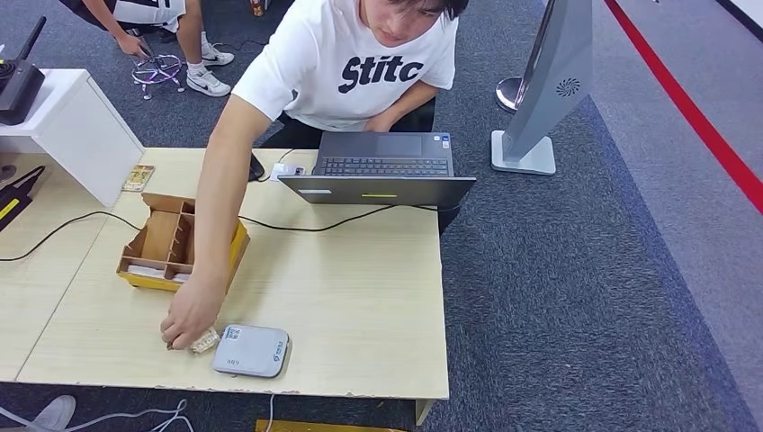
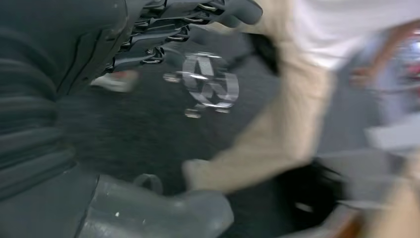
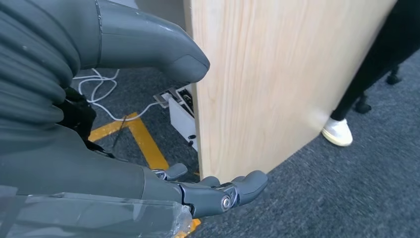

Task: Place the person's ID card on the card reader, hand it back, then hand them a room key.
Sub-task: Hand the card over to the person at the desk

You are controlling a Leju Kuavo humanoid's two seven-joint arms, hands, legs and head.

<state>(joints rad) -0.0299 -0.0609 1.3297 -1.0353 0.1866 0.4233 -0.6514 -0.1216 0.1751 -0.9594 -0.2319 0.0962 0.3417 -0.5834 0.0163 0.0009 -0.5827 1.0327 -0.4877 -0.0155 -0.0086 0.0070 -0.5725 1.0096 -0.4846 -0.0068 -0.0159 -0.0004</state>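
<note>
A grey-white card reader (image 1: 251, 350) lies near the front edge of the wooden table (image 1: 360, 297). Just left of it, a person's hand (image 1: 191, 315) presses a small card (image 1: 205, 341) down onto the table, touching the reader's corner. A wooden divided box (image 1: 177, 243) holding flat cards stands behind that hand. My left hand (image 2: 59, 124) shows in the blurred left wrist view, fingers (image 2: 173, 29) and thumb (image 2: 163, 213) apart, holding nothing. My right hand (image 3: 74, 148) hangs beside the table's wooden side panel (image 3: 257, 84), fingers apart and empty.
An open laptop (image 1: 382, 171) sits at the table's far edge, a black cable (image 1: 315, 227) running across the top. A white cabinet (image 1: 72, 126) stands at the left and a grey stand (image 1: 540, 99) on the carpet at the right. A power strip (image 3: 181, 114) lies under the table.
</note>
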